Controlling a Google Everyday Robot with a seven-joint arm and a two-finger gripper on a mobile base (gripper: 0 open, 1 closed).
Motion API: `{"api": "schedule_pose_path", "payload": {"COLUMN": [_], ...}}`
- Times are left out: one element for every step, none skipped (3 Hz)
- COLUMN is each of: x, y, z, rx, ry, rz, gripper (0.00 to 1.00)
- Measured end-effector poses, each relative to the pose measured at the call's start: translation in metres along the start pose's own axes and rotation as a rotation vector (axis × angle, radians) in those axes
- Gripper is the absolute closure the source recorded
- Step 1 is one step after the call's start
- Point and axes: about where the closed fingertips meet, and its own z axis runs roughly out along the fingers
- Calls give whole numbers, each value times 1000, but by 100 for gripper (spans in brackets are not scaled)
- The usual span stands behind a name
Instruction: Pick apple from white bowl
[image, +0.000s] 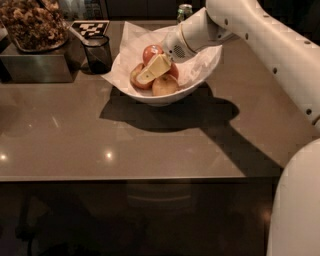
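Observation:
The white bowl (161, 99), lined with white paper (134, 41), stands at the back middle of the brown table. Several red-yellow apples lie in it: one at the back (151, 51), one at the left (136, 78), one at the front (165, 85). My gripper (152, 69) reaches down from the white arm (250, 25) at the upper right into the bowl. It lies among the apples, between the back apple and the left one, and covers part of them.
A small dark mesh cup (97, 53) stands just left of the bowl. A metal tray (35, 65) of brown pieces sits at the far left. A black-and-white marker (90, 27) and a green can (184, 11) are behind. The table's front edge (125, 177) is near.

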Motion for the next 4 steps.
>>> {"api": "schedule_pose_path", "payload": {"x": [-5,-15,-23,-35], "y": [0,7,20,40], "z": [-12,-46,-79,-109], "rx": [28,75,80,35], "ry": [-13,-30,-68,-111], "rz": [-1,-9,-12,-28], "gripper": [71,94,100,100]}}
